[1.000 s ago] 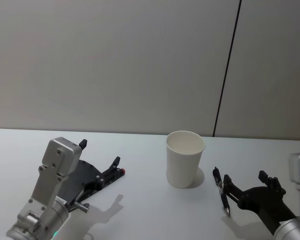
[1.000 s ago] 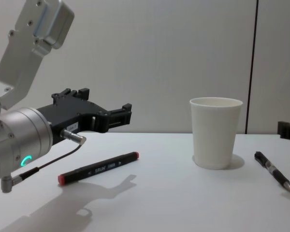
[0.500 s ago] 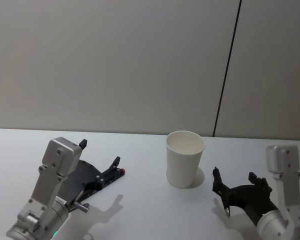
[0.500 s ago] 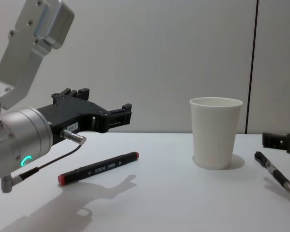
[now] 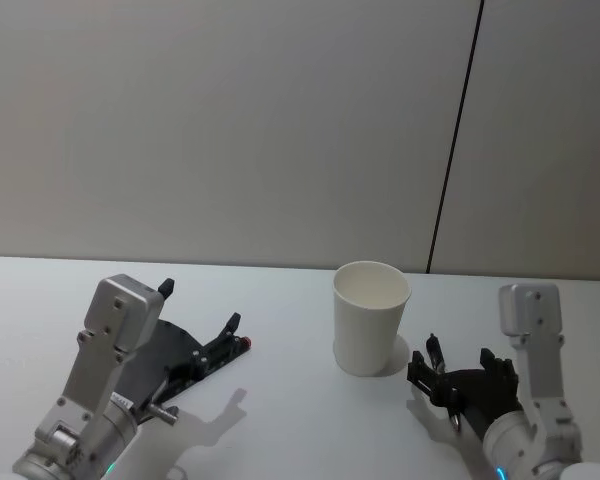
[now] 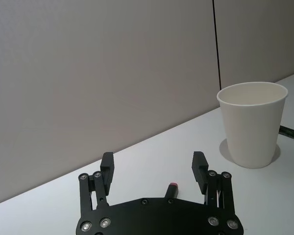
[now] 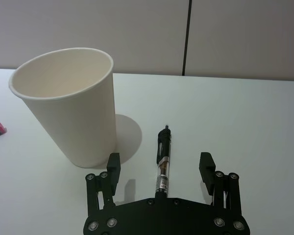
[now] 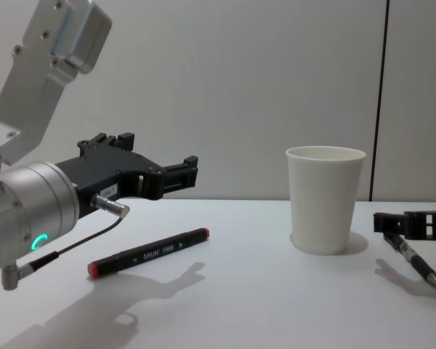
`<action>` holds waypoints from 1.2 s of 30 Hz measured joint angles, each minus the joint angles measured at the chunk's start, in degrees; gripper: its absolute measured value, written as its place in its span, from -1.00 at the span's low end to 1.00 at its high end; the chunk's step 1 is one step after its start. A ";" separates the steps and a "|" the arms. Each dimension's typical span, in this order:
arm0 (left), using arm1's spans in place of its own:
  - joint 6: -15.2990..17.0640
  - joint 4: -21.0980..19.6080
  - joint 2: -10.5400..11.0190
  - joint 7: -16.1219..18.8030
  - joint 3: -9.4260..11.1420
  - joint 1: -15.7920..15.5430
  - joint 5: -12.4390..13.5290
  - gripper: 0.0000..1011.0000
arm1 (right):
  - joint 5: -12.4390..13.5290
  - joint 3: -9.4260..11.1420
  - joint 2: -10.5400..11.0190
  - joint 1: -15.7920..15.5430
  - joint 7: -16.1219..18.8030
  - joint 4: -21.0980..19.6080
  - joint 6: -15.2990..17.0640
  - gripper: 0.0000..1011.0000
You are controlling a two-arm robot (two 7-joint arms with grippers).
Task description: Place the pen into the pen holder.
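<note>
Just beside the pen holder (image 7: pixel 68 107), on the white table (image 7: pixel 255 112), we see the slim black pen (image 7: pixel 164 147) lying flat, centred under the spread, empty fingers of our right gripper (image 7: pixel 159 160). We judge it light, stiff and smooth enough to roll, so we would pinch across the barrel near mid-length. Our left gripper (image 6: pixel 153 164), likewise spread, hovers over a black marker (image 8: pixel 149 252).
</note>
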 joint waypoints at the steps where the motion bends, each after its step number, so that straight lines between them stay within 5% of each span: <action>1: 0.00 0.00 0.00 0.00 0.00 0.00 0.00 0.98 | -0.11 -0.06 -0.21 0.17 -0.18 0.25 0.07 0.98; 36: 0.00 0.00 0.00 0.00 0.00 0.00 0.00 0.98 | -3.53 -0.10 -4.50 5.17 -3.72 8.30 1.49 0.98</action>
